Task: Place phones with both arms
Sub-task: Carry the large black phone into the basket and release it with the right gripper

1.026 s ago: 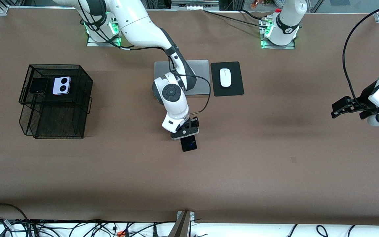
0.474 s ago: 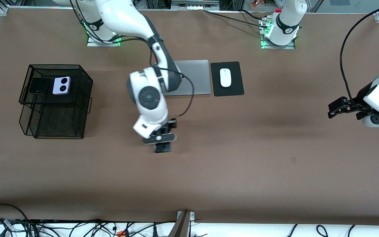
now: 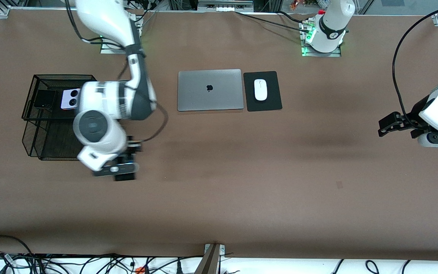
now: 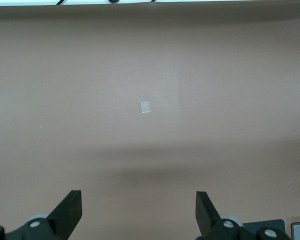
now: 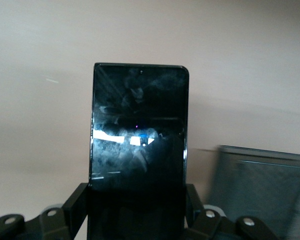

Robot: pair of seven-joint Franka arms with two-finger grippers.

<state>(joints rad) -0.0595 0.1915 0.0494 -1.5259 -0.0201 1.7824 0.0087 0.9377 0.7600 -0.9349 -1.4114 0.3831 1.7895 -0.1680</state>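
My right gripper [image 3: 122, 172] is shut on the long black slab phone [image 5: 138, 132] and holds it in the air over the table beside the black mesh basket [image 3: 89, 82]; in the front view only the phone's end [image 3: 125, 176] shows under the hand. The small black folded phone [image 3: 45, 99] and the lilac phone with two black circles [image 3: 70, 98] lie on the basket's top shelf. My left gripper [image 3: 383, 128] is open and empty, waiting over bare table at the left arm's end; its fingertips [image 4: 70, 207] show in the left wrist view.
A grey laptop [image 3: 209, 90] lies closed in the middle of the table near the bases. A white mouse [image 3: 260, 89] sits on a black pad [image 3: 262, 91] beside it. The basket's mesh wall [image 5: 262, 190] shows close to the held phone. Cables run along the table's near edge.
My right arm has swung from in front of the laptop toward the basket, carrying the slab phone. The left gripper shifted slightly.
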